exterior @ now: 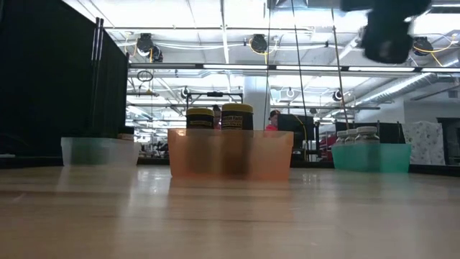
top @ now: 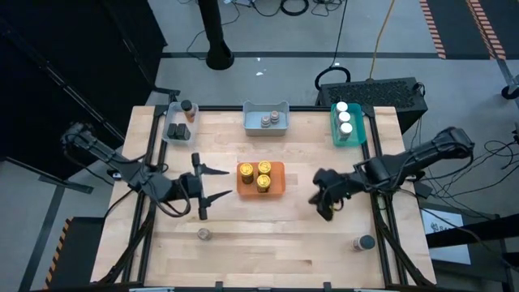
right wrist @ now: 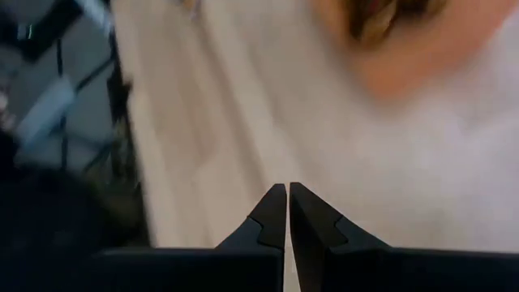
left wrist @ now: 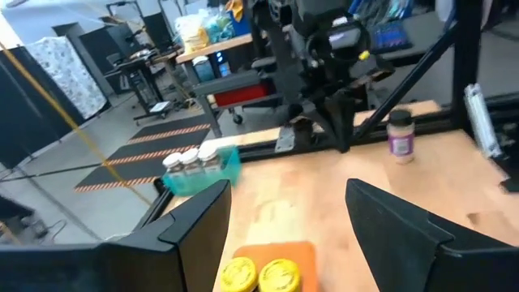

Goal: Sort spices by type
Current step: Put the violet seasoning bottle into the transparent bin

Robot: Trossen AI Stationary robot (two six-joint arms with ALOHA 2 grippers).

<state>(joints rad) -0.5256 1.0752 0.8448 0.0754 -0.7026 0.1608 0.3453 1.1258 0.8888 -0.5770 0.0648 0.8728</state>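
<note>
Three yellow-lidded spice jars (top: 261, 176) stand in the orange tray (top: 279, 189) at mid-table. Grey-lidded jars (top: 270, 121) stand in the blue-grey tray, white-lidded jars (top: 345, 118) in the teal tray (top: 334, 130), and dark jars (top: 182, 126) in the clear tray. One loose jar (top: 204, 234) stands near the front left, and another (top: 362, 242) at the front right; it also shows in the left wrist view (left wrist: 400, 134). My left gripper (top: 223, 183) is open and empty just left of the orange tray (left wrist: 300, 251). My right gripper (top: 324, 211) is shut and empty, raised to the right of the orange tray.
The four trays stand across the far half and the middle of the wooden table (top: 268, 259). Bare wood lies along the near half between the two loose jars. In the low view the orange tray (exterior: 230, 155) stands in the middle and the right gripper (exterior: 388, 29) hangs high above.
</note>
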